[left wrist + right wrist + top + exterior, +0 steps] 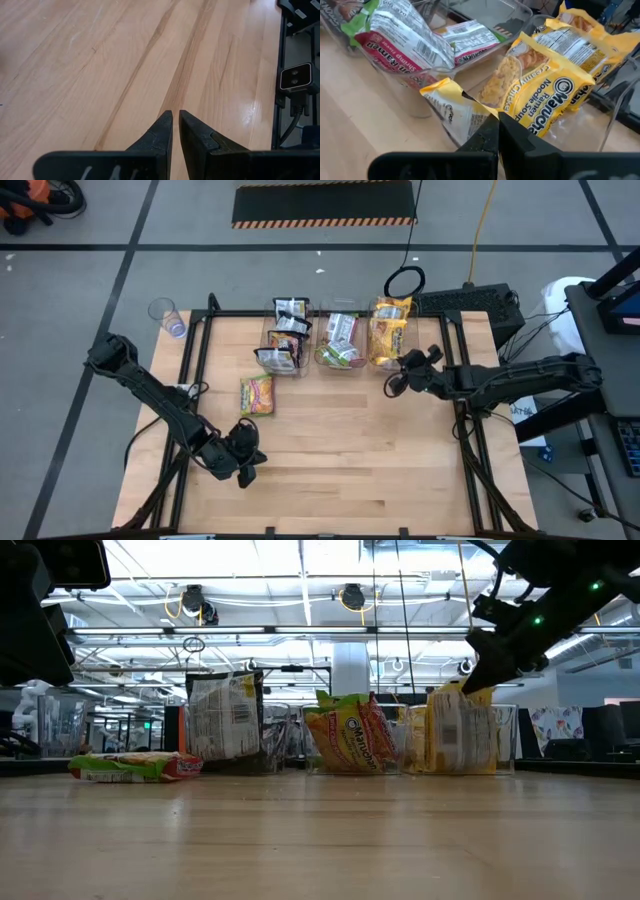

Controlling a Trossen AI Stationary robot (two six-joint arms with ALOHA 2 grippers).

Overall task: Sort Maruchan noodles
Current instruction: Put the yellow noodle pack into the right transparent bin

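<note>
Three clear bins stand in a row at the table's far edge. The left bin (288,335) holds dark packets, the middle one (340,340) green-edged packets, the right one (390,330) yellow Maruchan packets (555,95). One green-edged packet (256,393) lies flat on the table in front of the left bin. My right gripper (497,122) is at the right bin's near side, shut on a yellow packet (452,110). My left gripper (175,117) hangs over bare wood near the table's front left, shut, with nothing in it. My right gripper pinches the yellow packet by its crimped top edge (480,107), near a corner, between the ends of its two fingers. The fingers slant down from the table's right-near side. The packet hangs upright below them (460,735), among the other yellow packets at the right bin.
A clear plastic cup (168,315) stands on the table's far-left corner. Black frame rails (190,380) run along the table's left and right sides. A black box (470,305) sits at the far right. Bare wood (350,460) fills the table's middle and front.
</note>
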